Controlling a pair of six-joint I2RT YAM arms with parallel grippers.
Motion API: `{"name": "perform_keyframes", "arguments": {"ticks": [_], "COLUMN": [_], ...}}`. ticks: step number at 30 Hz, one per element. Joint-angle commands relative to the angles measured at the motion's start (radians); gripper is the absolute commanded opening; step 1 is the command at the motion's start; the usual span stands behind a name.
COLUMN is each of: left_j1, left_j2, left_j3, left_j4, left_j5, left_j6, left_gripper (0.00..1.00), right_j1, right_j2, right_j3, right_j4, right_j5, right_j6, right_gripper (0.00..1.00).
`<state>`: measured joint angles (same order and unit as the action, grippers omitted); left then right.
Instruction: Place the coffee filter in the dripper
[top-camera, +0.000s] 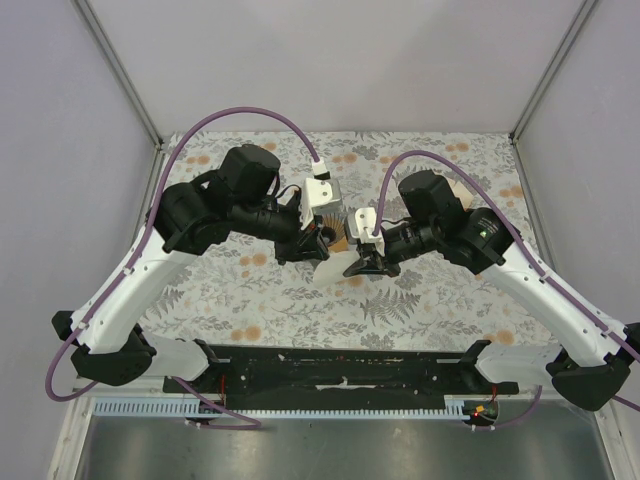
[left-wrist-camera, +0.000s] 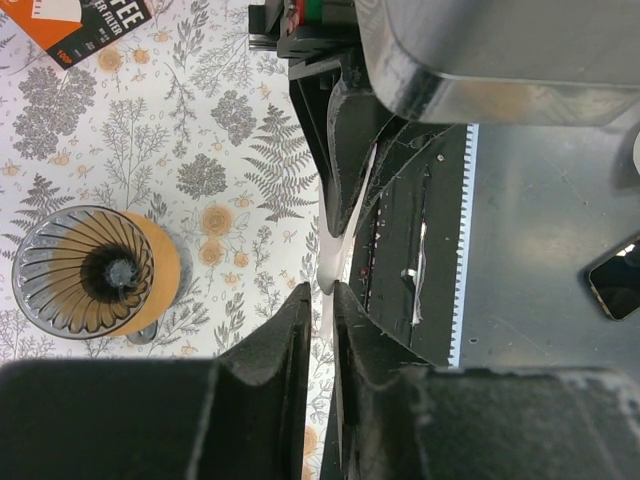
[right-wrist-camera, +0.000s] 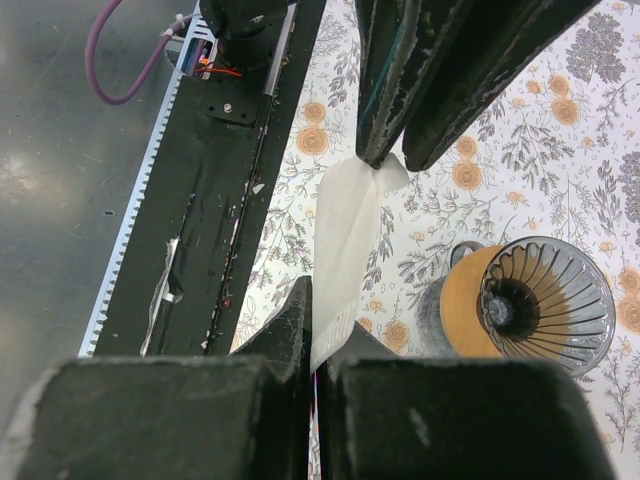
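Note:
The coffee filter (right-wrist-camera: 345, 235) is a flat white paper cone held in the air between both grippers. It shows edge-on in the left wrist view (left-wrist-camera: 328, 275) and as a white patch from above (top-camera: 327, 269). My left gripper (left-wrist-camera: 321, 291) is shut on one end of it, and my right gripper (right-wrist-camera: 318, 305) is shut on its ribbed seam edge. From above the grippers (top-camera: 320, 250) (top-camera: 358, 262) meet at the table's middle. The dripper (left-wrist-camera: 92, 270), a ribbed grey cone with an orange-brown collar, stands on the floral cloth beside them (right-wrist-camera: 535, 300), partly hidden from above (top-camera: 338, 236).
An orange-and-black carton (left-wrist-camera: 85, 25) lies on the cloth beyond the dripper. A black rail (top-camera: 340, 367) with a toothed white strip runs along the near edge, with grey metal below it. Grey walls enclose the sides and back.

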<state>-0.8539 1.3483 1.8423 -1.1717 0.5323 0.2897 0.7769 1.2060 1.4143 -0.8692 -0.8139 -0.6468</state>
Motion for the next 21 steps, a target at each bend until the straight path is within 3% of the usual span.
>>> {"name": "perform_keyframes", "arguments": {"ticks": [1,5,21], "left_j1": [0.000,0.000,-0.004], "left_j2": [-0.002,0.000,0.008], "left_j3": [0.002,0.000,-0.018], "left_j4": [0.030,0.026,0.046], "left_j5": [0.053,0.100,0.035], "left_j6": [-0.009,-0.015,-0.027], "left_gripper": [0.22,0.27,0.27], "right_j1": [0.005,0.005,0.005], "right_j2": [-0.010,-0.006,-0.020], "right_j3": [0.023,0.023,0.018], "right_j4": [0.036,0.042,0.067], "right_j5": [-0.014,-0.008,-0.065], "right_j6": [0.010,0.013,-0.014], "right_gripper": [0.00,0.00,0.00]}}
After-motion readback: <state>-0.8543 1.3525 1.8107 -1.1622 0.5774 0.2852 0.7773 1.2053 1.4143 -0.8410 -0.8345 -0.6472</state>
